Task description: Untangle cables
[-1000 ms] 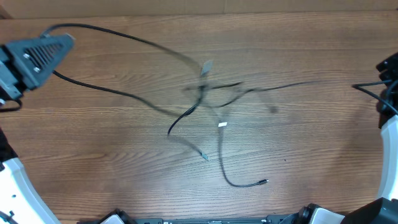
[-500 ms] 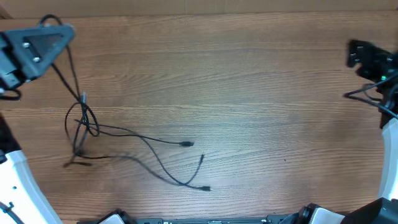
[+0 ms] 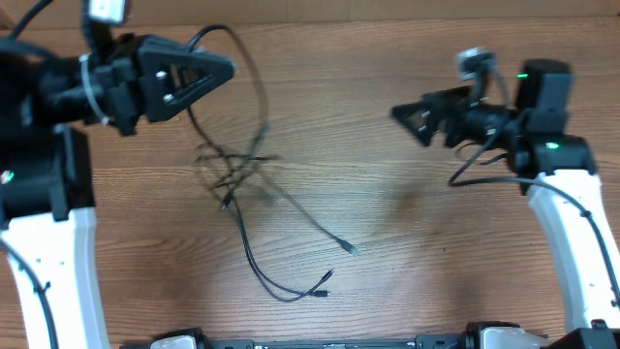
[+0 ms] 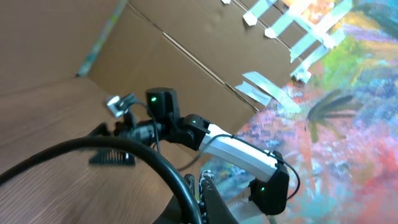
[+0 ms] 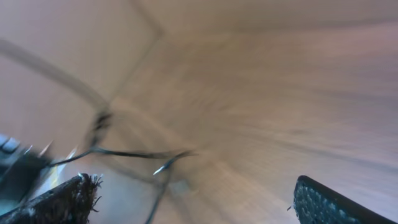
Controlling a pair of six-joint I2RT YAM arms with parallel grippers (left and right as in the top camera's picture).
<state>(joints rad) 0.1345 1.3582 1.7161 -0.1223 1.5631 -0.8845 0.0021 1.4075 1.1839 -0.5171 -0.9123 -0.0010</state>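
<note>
A tangle of thin black cables (image 3: 235,170) hangs and trails over the wooden table (image 3: 407,252), its knot left of centre and loose ends with small plugs (image 3: 347,248) lying toward the front. My left gripper (image 3: 225,70) is at the upper left, shut on a black cable (image 4: 155,165) that loops up from the knot. My right gripper (image 3: 402,113) is at the upper right, open and empty, its pads wide apart in the right wrist view (image 5: 193,202). That view shows the blurred cables (image 5: 134,154) ahead.
A cardboard wall (image 4: 186,56) stands along the table's far edge. The right arm's own cable (image 3: 475,170) hangs beside it. A colourful painted backdrop (image 4: 348,112) shows in the left wrist view.
My left gripper has swung right with the cable, dragging the tangle from the far left toward the centre-left. My right gripper has moved in from the right edge toward the middle.
</note>
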